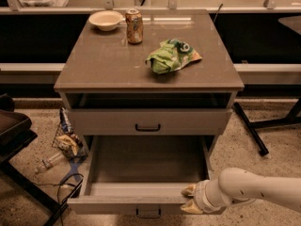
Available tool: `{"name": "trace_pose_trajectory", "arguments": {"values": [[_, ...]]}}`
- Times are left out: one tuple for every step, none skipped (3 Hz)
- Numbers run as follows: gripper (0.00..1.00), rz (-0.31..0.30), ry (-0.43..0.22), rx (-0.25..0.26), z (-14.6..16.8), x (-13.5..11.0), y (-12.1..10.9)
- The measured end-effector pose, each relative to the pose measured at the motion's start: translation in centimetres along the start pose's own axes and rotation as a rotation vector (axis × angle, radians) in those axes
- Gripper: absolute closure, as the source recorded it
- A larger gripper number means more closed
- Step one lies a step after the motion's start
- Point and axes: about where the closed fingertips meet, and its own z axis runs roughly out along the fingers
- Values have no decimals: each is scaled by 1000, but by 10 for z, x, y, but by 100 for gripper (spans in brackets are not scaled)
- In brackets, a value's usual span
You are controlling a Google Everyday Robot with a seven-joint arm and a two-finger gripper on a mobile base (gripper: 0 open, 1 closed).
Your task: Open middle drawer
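The middle drawer (146, 166) of the grey-beige cabinet stands pulled far out, showing a plain empty grey box. Its flat front (117, 205) carries a small black loop handle (148, 213) at centre. My gripper (190, 199) comes in from the lower right on a white arm. It sits on the right part of the drawer's front edge, to the right of the handle. Its pale fingertips (189, 189) straddle the front panel, one above and one below, now opening.
The drawer above (147, 122) is shut, its handle (147, 127) centred. On the cabinet top (103, 60) are a bowl (106, 20), a can (134, 26) and a green chip bag (171, 55). Litter and cables (66, 142) lie on the floor at left; a black chair (14, 131) stands at the left edge.
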Motion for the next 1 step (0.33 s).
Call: {"name": "trace_pose_trajectory", "arguments": {"values": [[8,0,0,-2,1,0,1]]}}
